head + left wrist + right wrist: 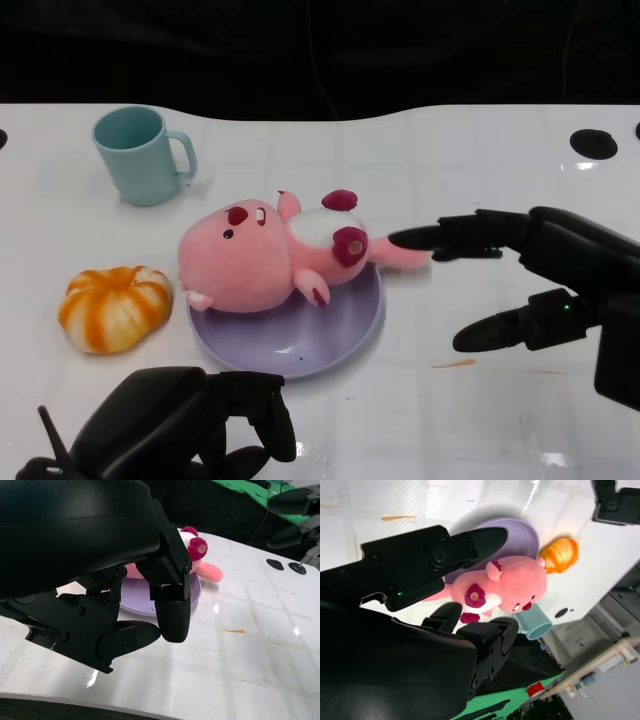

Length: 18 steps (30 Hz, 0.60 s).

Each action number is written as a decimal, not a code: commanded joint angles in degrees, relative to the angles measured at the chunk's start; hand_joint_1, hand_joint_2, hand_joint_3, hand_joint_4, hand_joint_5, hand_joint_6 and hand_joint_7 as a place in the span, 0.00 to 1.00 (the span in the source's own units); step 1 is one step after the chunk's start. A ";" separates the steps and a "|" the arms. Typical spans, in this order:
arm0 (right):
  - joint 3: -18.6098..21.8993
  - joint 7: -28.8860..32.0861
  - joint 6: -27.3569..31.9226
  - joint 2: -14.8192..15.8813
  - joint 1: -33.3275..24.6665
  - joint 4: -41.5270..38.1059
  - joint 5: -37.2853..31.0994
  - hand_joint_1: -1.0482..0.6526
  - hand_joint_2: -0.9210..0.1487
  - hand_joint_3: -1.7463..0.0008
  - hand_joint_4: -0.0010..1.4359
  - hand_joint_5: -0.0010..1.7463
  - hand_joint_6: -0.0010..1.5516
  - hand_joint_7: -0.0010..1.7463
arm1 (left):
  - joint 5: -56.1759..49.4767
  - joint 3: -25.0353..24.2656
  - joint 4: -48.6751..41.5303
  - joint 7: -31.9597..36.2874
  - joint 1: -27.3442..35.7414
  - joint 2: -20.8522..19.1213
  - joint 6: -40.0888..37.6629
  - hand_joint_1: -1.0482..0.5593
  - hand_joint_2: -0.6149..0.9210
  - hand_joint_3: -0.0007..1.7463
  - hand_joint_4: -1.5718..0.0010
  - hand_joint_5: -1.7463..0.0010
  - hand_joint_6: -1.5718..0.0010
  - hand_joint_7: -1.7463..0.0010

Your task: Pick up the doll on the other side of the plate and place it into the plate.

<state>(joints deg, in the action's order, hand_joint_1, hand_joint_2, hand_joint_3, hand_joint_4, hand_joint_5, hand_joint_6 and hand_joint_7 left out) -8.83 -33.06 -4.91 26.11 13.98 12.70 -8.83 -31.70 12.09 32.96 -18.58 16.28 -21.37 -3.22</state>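
Observation:
The pink doll (260, 255) lies on its side across the far rim of the purple plate (330, 345), its head over the plate's left part and a pink limb sticking out past the right rim. My right hand (540, 270) is to the right of it, fingers spread wide, the upper fingertip well above that limb. The right wrist view shows the doll (515, 582) on the plate (520, 535) beyond my parted fingers (440, 555). My left hand (170, 420) sits near the table's front edge with fingers curled in, holding nothing; the plate (195, 592) lies just beyond it.
An orange pumpkin toy (113, 307) lies left of the plate. A teal mug (140, 155) stands at the back left. A black round fitting (593, 142) is set in the table at the back right. A small orange smear (455, 364) marks the tabletop.

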 commanded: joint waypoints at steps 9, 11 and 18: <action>4.33 3.52 11.22 -1.42 -8.45 8.05 3.83 0.64 0.40 0.37 0.54 0.79 0.58 0.48 | 0.83 -0.83 -0.84 0.11 -0.61 -0.67 1.07 0.54 0.83 0.45 0.52 0.19 0.50 0.39; 4.28 3.87 10.79 -1.82 -9.28 7.45 4.32 0.66 0.45 0.28 0.60 0.83 0.59 0.59 | 1.01 -1.05 -1.05 0.19 -0.57 -0.80 1.49 0.54 0.83 0.45 0.52 0.19 0.50 0.39; 3.25 5.29 5.50 -2.46 -10.70 2.60 3.75 0.64 0.54 0.17 0.65 0.99 0.56 0.87 | 0.89 -1.16 -1.64 0.32 -0.54 -0.77 2.14 0.54 0.83 0.45 0.52 0.18 0.50 0.38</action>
<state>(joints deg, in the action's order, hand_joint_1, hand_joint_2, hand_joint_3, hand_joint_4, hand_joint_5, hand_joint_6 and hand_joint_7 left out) -5.63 -28.36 1.71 23.58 3.83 16.26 -5.02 -31.25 11.42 32.02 -18.57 15.83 -21.61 -1.49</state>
